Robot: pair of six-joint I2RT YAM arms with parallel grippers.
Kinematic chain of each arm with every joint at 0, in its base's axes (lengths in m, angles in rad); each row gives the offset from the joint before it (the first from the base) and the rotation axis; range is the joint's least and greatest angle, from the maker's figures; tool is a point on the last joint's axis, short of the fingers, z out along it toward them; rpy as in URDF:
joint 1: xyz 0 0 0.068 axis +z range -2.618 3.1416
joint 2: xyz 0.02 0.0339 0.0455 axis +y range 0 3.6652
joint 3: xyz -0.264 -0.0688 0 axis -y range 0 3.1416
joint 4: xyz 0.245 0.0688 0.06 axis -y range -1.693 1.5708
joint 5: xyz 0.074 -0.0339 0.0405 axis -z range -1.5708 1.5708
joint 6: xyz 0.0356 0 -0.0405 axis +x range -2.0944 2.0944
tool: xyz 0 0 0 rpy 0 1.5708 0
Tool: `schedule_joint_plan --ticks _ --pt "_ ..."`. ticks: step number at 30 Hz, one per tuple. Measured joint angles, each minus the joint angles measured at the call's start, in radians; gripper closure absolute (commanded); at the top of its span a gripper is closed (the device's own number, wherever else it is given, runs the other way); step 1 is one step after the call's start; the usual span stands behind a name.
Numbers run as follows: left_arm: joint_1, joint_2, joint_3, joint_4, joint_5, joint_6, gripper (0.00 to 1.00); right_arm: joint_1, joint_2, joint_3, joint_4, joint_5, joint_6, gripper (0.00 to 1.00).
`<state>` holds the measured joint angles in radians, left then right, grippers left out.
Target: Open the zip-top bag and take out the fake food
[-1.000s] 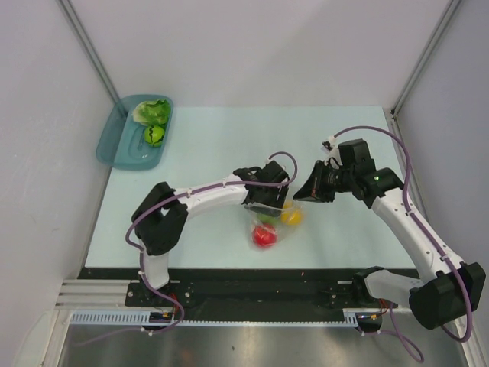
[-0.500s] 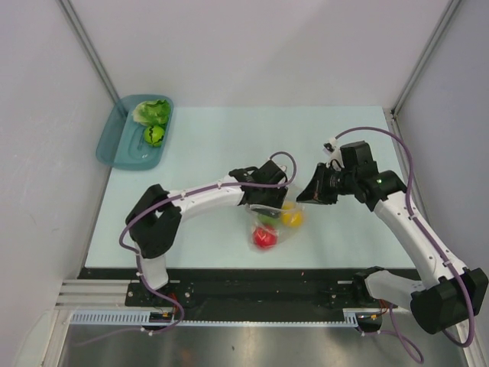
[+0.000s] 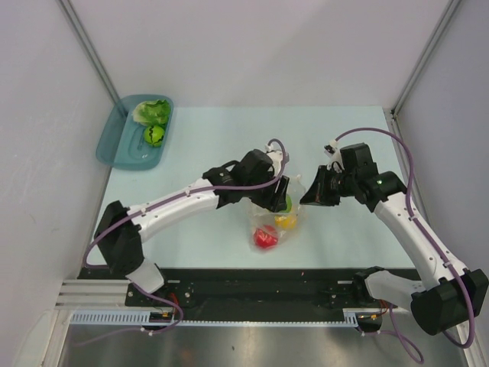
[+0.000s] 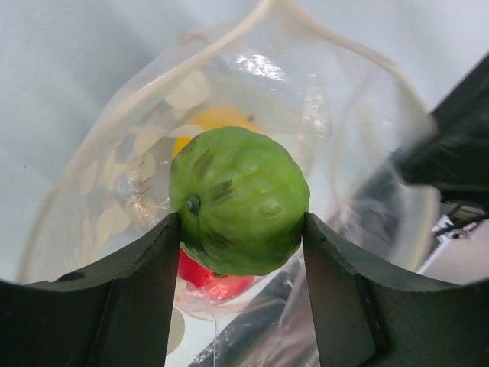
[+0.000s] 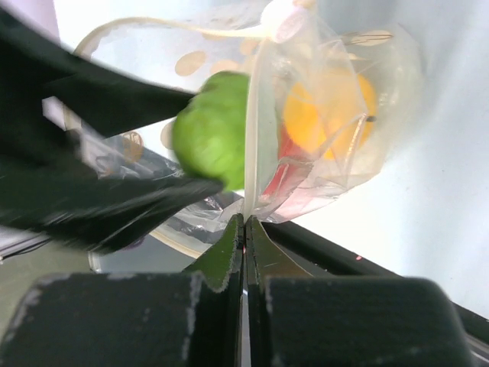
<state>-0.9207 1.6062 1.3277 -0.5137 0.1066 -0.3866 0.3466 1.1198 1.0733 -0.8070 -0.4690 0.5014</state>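
Note:
The zip-top bag (image 3: 290,223), clear with white dots, lies open near the table's front middle. My left gripper (image 3: 280,196) is at its mouth, shut on a round green toy fruit (image 4: 239,200) held just inside the opening. A yellow-orange fruit (image 3: 286,222) and a red piece (image 3: 264,236) remain inside the bag; both also show in the right wrist view, the yellow fruit (image 5: 330,111) and the red piece (image 5: 280,177). My right gripper (image 5: 245,223) is shut on the bag's rim (image 5: 256,138) and holds it up. It sits right of the bag in the top view (image 3: 307,196).
A teal tray (image 3: 114,145) stands at the back left with a ruffled lettuce leaf (image 3: 153,112) and a green ball (image 3: 153,135) in it. The left arm stretches across the front left of the table. Frame posts stand at both back corners.
My left arm has stretched out and its elbow swung left. Its gripper has risen inside the bag with the green fruit. The right gripper kept hold of the rim.

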Motion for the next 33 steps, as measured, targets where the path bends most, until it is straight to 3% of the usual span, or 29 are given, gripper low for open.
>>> schedule_joint_plan --ticks 11,17,25,28,33 --pt "0.005 -0.19 -0.069 0.181 0.124 0.026 1.0 0.0 -0.011 -0.003 -0.019 0.021 -0.028 1.0" --pt "0.083 -0.303 -0.203 0.395 0.185 -0.118 1.0 0.0 -0.017 -0.005 -0.027 0.032 -0.032 1.0" --pt "0.143 -0.522 -0.312 0.614 -0.218 -0.383 1.0 0.0 -0.017 -0.005 -0.033 0.041 -0.032 1.0" --pt "0.24 -0.555 -0.319 0.665 -0.356 -0.535 1.0 0.0 -0.017 -0.005 -0.034 0.043 -0.032 1.0" --pt "0.451 -0.509 -0.323 0.624 -0.466 -0.818 1.0 0.0 -0.005 0.01 -0.047 0.048 -0.032 1.0"
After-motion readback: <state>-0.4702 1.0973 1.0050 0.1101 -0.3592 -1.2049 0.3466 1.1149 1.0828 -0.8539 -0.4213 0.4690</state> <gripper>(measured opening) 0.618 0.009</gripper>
